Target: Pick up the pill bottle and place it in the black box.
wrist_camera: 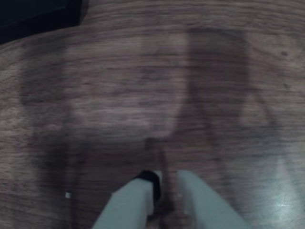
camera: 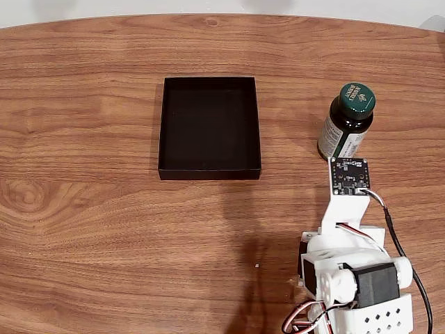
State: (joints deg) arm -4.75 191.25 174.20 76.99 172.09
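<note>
Claw: in the wrist view the claw enters from the bottom edge, its two pale fingers drawn nearly together with only a thin slit between them and nothing held; it hangs over bare wood.
Arm: in the fixed view the white arm rises from the lower right corner, and a small dark circuit board at its wrist sits just below the bottle.
Pill bottle: the pill bottle stands upright on the desk at the right side of the fixed view, green embossed cap up, white label facing the arm, untouched.
Black box: the black box lies open and empty, well apart from the bottle to its left in the fixed view; a dark corner of it shows at the wrist view's upper left.
Handling: I judge the bottle stiff, smooth-walled and light, with a glossy surface that may slip; standing tall on a narrow base, it could tip if nudged from one side.
Where to hold: across the round body at the label, below the cap, with the fingers spread wider than the bottle first.
Progress: grasp not yet made; the claw must be opened and brought to the bottle.
</note>
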